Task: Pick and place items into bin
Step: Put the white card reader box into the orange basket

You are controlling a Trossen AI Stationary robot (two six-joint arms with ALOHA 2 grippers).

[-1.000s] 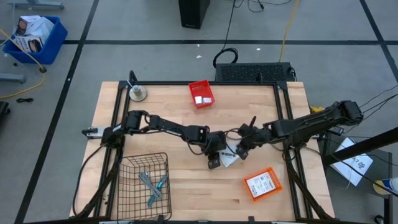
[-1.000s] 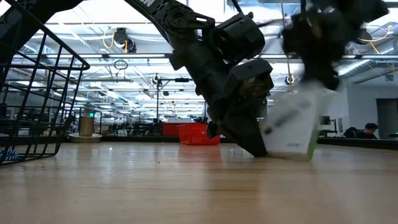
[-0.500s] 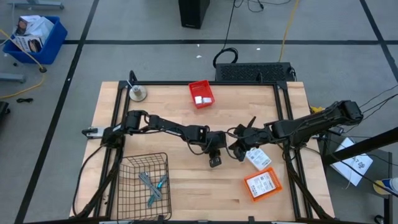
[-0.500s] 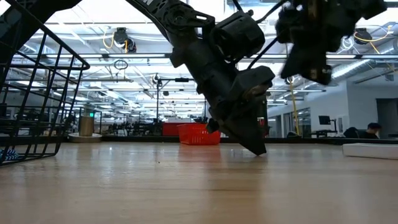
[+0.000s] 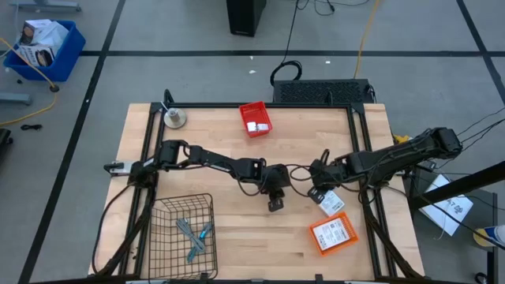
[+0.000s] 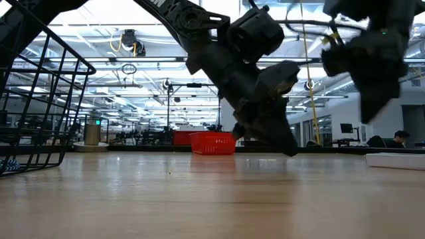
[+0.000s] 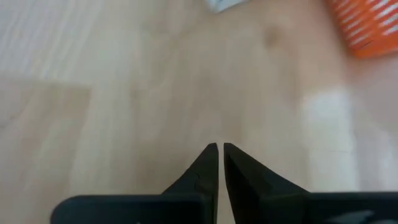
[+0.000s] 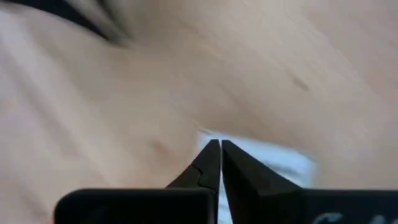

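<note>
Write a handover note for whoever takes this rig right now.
Left hand: shut, empty, just above mid-table.
Right hand: shut, empty, over the flat white printed packet lying on the wooden table.
Done: grey metal tool and teal-handled tool are in the black wire basket.
Left: white packet, the white printed box in the orange basket at the near right, and the small white blocks in the red tray.

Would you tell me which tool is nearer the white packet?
The right tool hangs just beside the white packet; the left tool is farther off toward the table's middle.
</note>
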